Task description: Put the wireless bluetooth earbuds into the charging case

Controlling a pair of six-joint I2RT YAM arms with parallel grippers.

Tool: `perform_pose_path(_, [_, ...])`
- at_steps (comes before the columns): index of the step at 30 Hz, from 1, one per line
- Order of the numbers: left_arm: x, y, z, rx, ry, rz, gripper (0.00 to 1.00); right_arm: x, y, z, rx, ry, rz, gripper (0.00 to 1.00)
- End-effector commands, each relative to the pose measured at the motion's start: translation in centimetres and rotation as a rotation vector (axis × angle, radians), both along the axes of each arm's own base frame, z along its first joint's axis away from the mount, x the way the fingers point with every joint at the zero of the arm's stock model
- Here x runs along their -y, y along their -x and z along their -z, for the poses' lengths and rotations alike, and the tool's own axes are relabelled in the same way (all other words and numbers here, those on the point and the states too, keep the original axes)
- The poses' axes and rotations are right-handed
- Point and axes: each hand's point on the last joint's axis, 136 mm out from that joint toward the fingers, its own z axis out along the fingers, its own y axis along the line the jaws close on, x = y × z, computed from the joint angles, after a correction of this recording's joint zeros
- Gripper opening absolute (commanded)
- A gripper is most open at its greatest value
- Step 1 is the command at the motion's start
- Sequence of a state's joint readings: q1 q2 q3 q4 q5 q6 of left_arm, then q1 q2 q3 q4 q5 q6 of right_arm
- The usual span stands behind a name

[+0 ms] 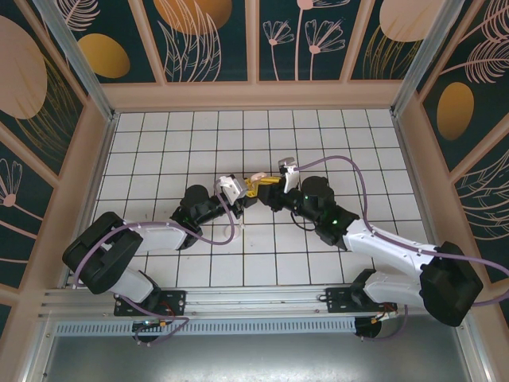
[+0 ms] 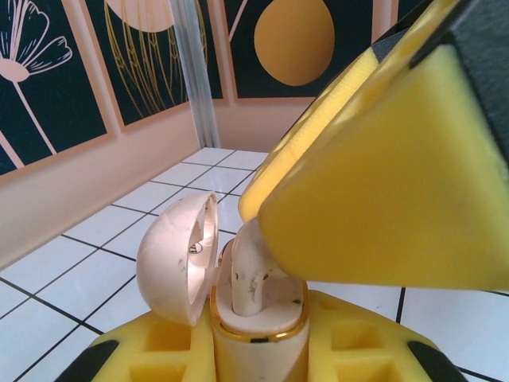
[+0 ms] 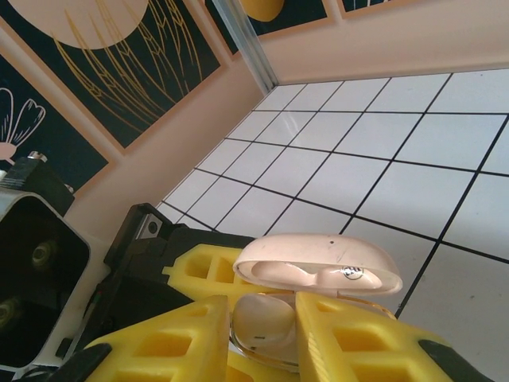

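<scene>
So the left gripper (image 2: 258, 358) is clamped shut on the charging case (image 2: 262, 325), with a yellow foam finger on each side of the cream body just below its gold rim, and it holds the case upright. The lid (image 2: 171, 259) is flipped open and leans off to the left in the left wrist view. One earbud (image 2: 245, 278), a pale whitish one with a few dark specks, stands in the case opening. Its lower end is down inside the well and its top end pokes out above the rim. The right gripper (image 3: 262, 338) comes in from the upper right in that same view and is part open around that earbud. From its own wrist camera you can see a yellow pad on either side of the earbud, with the open lid just beyond it. I can't tell how deep the earbud is seated. From the top camera the two grippers meet nose to nose over the middle of the white tiled table (image 1: 199, 135), with purple cables (image 1: 334, 163) looping off both arms and dark floral wall panels (image 1: 211, 36) around the table.
</scene>
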State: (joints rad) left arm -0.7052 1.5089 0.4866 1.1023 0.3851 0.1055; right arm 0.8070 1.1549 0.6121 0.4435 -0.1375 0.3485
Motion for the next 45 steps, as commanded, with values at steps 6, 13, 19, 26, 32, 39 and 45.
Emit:
perform_pose_path(6, [1.0, 1.6, -4.3, 0.132, 0.073, 0.088, 0.10, -0.7, -0.1, -0.6, 0.008, 0.009, -0.023, 0.32])
perform_pose_path(13, [1.0, 1.7, -4.3, 0.133, 0.074, 0.090, 0.10, -0.7, 0.0, -1.1, 0.012, -0.006, -0.024, 0.35])
perform_pose_path(19, [1.0, 1.7, -4.5, 0.131, 0.079, 0.093, 0.10, -0.6, -0.1, -2.0, 0.012, -0.035, -0.019, 0.41])
perform_pose_path(26, [1.0, 1.9, -4.6, 0.126, 0.090, 0.099, 0.10, -0.3, -0.1, -3.1, 0.009, -0.068, -0.017, 0.45])
perform_pose_path(32, [1.0, 2.0, -4.9, 0.119, 0.110, 0.107, 0.10, -0.1, -0.3, -3.8, -0.004, -0.085, -0.017, 0.46])
perform_pose_path(39, [1.1, 2.1, -5.0, 0.116, 0.116, 0.115, 0.10, 0.3, -0.6, -4.0, -0.020, -0.097, -0.005, 0.47])
perform_pose_path(45, [1.1, 2.1, -5.0, 0.114, 0.119, 0.116, 0.10, 0.3, -0.6, -4.4, -0.028, -0.117, -0.022, 0.40])
